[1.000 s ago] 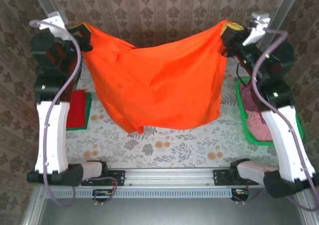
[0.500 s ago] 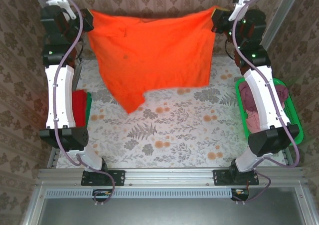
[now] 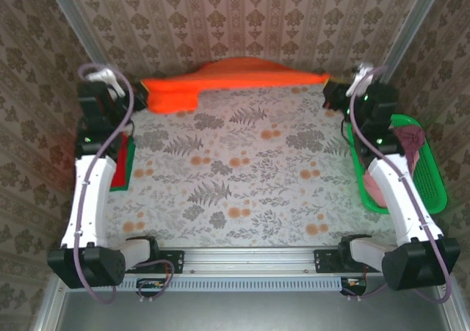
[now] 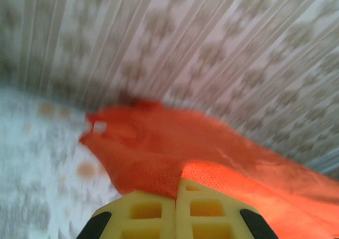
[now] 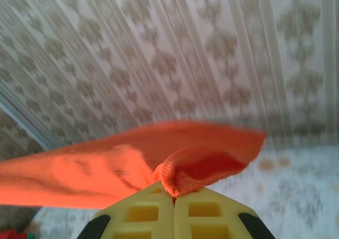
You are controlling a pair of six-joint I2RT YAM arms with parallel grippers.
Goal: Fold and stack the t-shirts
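Floral table (image 3: 242, 177), folded red tee (image 3: 123, 171) left, green basket (image 3: 433, 180) right

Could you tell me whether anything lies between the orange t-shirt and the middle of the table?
Nothing visible does. The left gripper and right gripper hold the orange t-shirt along the far edge; the red shirt at left and green basket at right lie aside.

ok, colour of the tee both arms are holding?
Plain bright orange t-shirt, no print visible; clearest in the top external view.
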